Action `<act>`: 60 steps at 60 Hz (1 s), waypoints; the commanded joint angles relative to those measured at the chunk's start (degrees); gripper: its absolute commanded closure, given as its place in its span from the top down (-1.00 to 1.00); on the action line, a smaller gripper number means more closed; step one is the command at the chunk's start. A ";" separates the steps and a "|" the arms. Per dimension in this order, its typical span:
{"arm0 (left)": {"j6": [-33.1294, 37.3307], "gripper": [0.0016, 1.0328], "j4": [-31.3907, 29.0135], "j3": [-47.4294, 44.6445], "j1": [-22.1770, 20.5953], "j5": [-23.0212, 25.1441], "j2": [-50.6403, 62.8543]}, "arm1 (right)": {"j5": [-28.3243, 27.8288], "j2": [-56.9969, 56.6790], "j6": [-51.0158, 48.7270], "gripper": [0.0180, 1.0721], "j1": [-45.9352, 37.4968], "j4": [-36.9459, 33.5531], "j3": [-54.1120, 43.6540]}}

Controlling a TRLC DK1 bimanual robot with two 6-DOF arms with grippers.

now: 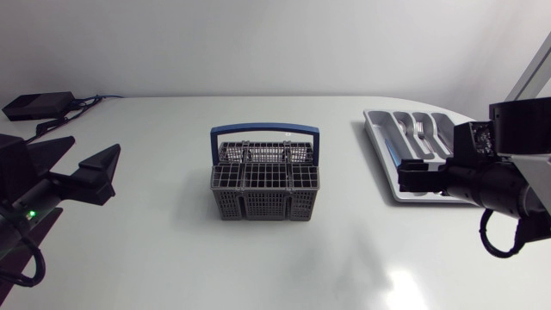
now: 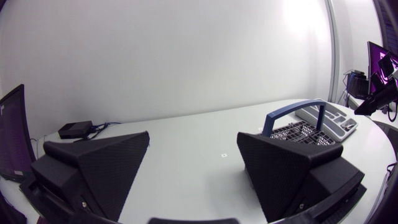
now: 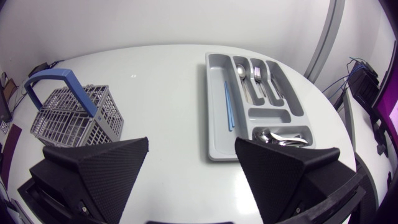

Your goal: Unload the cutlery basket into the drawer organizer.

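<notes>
Drawer organizer (image 3: pixel 217 127) — forks (image 3: pixel 259 73), spoons (image 3: pixel 277 135) inside

Robotics lab or test room, by look of it. Left arm (image 1: pixel 15 185) and right arm (image 1: pixel 508 194) of robot stood at either side of plain white table (image 1: pixel 275 267). Black box (image 1: pixel 39 105) with cables (image 1: pixel 90 101) sat at table's far corner. Cutlery basket (image 1: pixel 265 191) and drawer organizer (image 1: pixel 379 145) sat straight on tabletop, well apart.

Grey, blue-handled cutlery basket (image 1: pixel 265 191) stands upright at centre frame; at right, the grey drawer organizer (image 1: pixel 377 138) lies flat, holding forks (image 3: pixel 260 73) and spoons (image 3: pixel 277 135).
</notes>
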 commanded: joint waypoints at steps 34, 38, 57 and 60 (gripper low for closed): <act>-5.01 0.89 -2.40 -14.23 1.21 -2.77 -20.20 | 4.21 -19.64 -5.32 0.90 -2.33 2.43 -14.26; -5.42 0.88 -2.77 -15.51 1.29 -3.01 -22.17 | 4.65 -21.57 -5.75 0.90 -2.42 2.52 -15.58; -7.05 0.86 -4.23 -20.60 1.61 -3.99 -30.04 | 1.66 -32.03 -6.76 0.90 -4.62 6.04 -21.82; -7.05 0.86 -4.23 -20.60 1.61 -3.99 -30.04 | 0.95 -33.58 -6.75 0.90 -5.04 6.77 -22.75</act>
